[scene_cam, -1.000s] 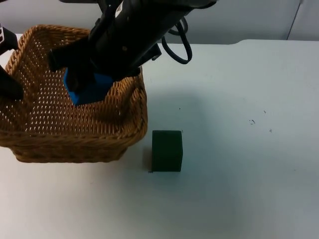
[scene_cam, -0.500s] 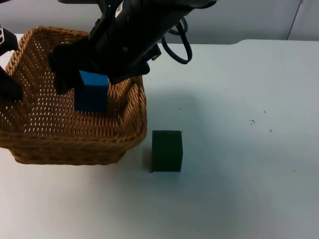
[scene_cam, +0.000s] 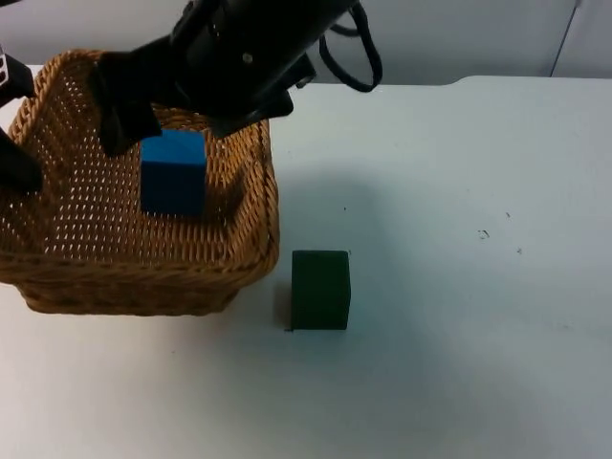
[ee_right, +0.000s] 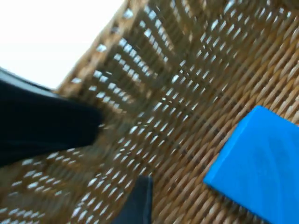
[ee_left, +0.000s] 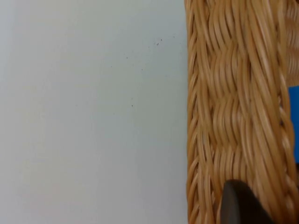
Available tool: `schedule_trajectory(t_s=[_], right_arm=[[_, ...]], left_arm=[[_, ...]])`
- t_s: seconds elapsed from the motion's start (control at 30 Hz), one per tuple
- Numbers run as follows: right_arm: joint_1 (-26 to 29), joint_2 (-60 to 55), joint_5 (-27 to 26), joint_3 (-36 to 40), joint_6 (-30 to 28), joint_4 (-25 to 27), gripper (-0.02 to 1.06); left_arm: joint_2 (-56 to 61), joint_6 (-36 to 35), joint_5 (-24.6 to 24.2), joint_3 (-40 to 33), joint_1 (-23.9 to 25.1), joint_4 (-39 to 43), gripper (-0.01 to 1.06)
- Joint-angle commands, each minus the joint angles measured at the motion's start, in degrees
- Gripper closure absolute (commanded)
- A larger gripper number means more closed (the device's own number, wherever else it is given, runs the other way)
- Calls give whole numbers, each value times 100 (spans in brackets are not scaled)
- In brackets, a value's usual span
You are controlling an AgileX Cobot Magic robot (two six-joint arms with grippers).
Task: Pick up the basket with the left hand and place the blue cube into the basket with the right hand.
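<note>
A: Blue cube (scene_cam: 173, 172) position?

B: Inside the wicker basket (scene_cam: 239, 258), resting on the woven floor, right of the basket's centre and close to its right wall. Upright, nothing gripping it. The right wrist view shows the cube on the weave too, apart from the black fingertips.

A: Basket?

B: At the left of the white table (scene_cam: 459, 287), towards the far side. Rectangular, tan weave, open top. Left wrist view runs along its outer wall with bare table beside it.

A: Right gripper (scene_cam: 167, 115)?

B: Above the basket's far half, just over the cube. Fingers spread, one (scene_cam: 120, 115) to the cube's far left, the other towards the far right; neither touches it.

A: Left gripper (scene_cam: 17, 164)?

B: At the basket's left rim, black fingers over the wall, pinching the basket's edge. A fingertip (ee_left: 240, 205) lies against the weave in the left wrist view.

A: Anything else?

B: Dark green cube (scene_cam: 320, 289) on the table, just right of the basket's near right corner, apart from it.
</note>
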State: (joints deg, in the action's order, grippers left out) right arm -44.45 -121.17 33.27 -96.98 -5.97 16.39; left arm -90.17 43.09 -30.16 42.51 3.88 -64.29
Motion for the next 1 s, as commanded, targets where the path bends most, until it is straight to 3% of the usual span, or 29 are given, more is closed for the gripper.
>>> schedule_trajectory(t_s=[0.0,0.37,0.53,0.63,0.83,0.97], right_arm=[[-23,360,195,-62,-47,-95,17],[-23,1199,665,-62,-209,-158,22],[-23,1422,905,-62,-220,-301,22],[-23,1494,1140,12,-220,-412,22],[-23,1720,1041,529,-220,-472,22],[-23,1944,838,972,-220,-472,22]], left_arm=[[11,-4,171,-6,-1,-157,105],[-308,277,608,5,-1,-159,105],[-727,681,718,5,-1,-442,105],[-1019,1375,717,5,-1,-983,105],[-1373,2084,695,58,-1,-1539,105],[-1513,2097,613,159,-1,-1525,105]])
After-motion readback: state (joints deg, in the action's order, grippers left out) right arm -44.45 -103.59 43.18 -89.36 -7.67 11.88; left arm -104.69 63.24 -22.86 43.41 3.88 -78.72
